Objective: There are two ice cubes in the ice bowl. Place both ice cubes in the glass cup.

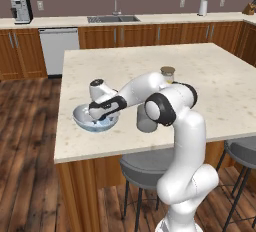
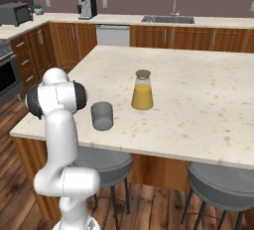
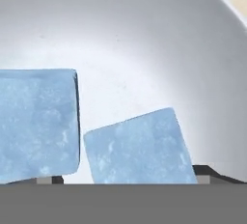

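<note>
My gripper (image 1: 101,117) reaches down into the ice bowl (image 1: 80,113), which sits near the island's front left corner. In the hand view the bowl's whitish inside (image 3: 135,35) is very close. Two pale-blue ice cubes lie in it, one at the left (image 3: 36,121) and one in the middle (image 3: 137,146). The gripper (image 3: 128,178) is open. Its dark fingertips (image 3: 208,172) just show on either side of the middle cube, and whether they touch it I cannot tell. The smoky grey glass cup (image 1: 145,124) (image 2: 102,116) stands upright to the bowl's right, partly behind my elbow.
A tan-lidded jar of orange liquid (image 2: 142,91) (image 1: 168,74) stands behind the cup. Bar stools (image 1: 145,166) (image 2: 223,187) sit under the island's front edge. A sink (image 1: 113,19) and a coffee machine (image 1: 21,10) are on the back counter.
</note>
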Motion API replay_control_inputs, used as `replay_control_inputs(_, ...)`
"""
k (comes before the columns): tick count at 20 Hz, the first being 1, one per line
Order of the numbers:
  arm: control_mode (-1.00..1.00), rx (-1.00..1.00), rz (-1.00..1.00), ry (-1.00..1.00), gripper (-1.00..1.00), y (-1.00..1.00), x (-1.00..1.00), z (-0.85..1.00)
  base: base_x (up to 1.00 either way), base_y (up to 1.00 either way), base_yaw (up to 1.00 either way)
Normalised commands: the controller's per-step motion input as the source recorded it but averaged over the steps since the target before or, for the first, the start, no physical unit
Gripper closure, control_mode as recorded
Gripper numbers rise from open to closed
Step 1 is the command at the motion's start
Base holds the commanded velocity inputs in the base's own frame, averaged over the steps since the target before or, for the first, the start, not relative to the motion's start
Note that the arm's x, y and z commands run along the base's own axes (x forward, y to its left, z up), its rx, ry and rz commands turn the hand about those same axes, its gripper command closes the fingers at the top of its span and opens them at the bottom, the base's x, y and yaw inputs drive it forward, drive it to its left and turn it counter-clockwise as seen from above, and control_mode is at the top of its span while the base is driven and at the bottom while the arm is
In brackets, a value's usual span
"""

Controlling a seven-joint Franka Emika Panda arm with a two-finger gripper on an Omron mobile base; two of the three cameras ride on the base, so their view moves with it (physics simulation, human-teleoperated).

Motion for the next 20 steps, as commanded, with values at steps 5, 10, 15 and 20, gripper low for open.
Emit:
replay_control_inputs(5,-1.0,0.0,0.0,0.0,-1.0,0.0,0.07,0.0,0.0,0.0,0.0)
replay_control_inputs(10,-1.0,0.0,0.0,0.0,1.0,0.0,-0.07,0.0,0.0,0.0,0.0)
replay_control_inputs(15,-1.0,0.0,-0.02,0.0,1.0,-0.1,-0.35,0.15,0.0,0.0,0.0)
replay_control_inputs(20,-1.0,0.01,-0.07,0.0,1.0,-0.19,-0.27,0.69,0.0,0.0,0.0)
